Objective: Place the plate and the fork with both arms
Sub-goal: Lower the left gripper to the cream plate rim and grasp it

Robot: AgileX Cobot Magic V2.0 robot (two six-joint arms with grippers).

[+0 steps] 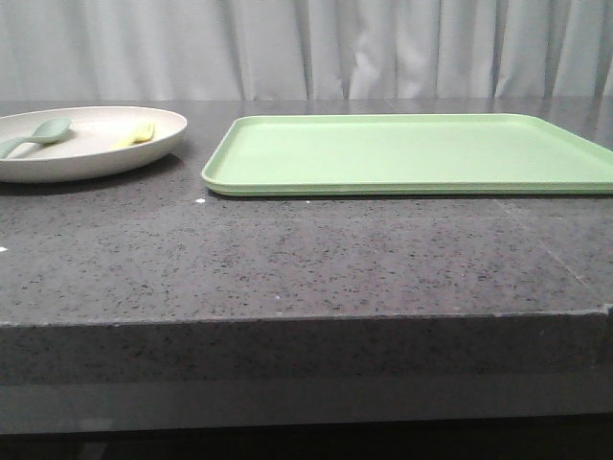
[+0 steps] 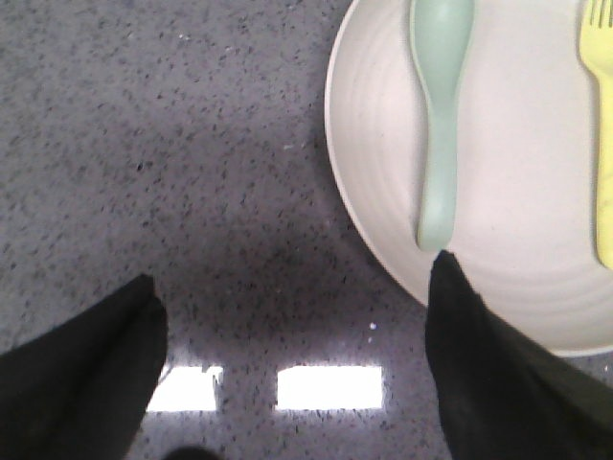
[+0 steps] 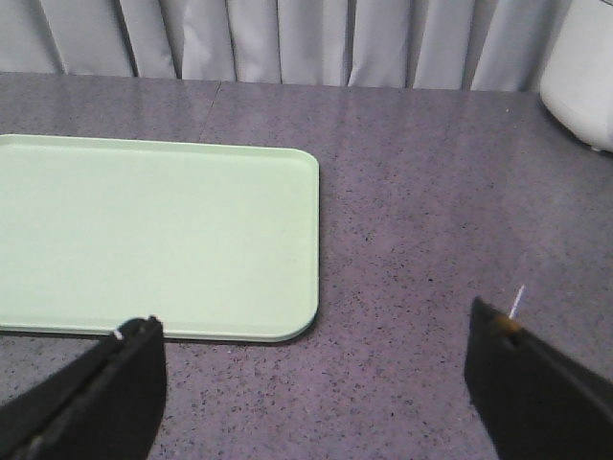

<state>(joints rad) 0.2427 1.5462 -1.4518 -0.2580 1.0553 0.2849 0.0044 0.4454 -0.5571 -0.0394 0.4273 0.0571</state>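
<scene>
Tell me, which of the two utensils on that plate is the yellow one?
The fork. It lies on the plate beside the pale grey-green spoon, toward the tray's side.

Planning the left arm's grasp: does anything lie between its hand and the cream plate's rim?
Nothing visible does. The left hand hangs open over bare speckled grey stone counter, one finger overlapping the round cream-beige plate rim. A grey-green spoon and yellow plastic fork lie inside.

We see the plate (image 1: 91, 144) at the far left of the dark speckled table (image 1: 306, 259). In it lie the fork (image 1: 137, 134) and a grey-green spoon (image 1: 36, 135). Beside the plate, apart from it, lies a flat light-green tray (image 1: 412, 153).
</scene>
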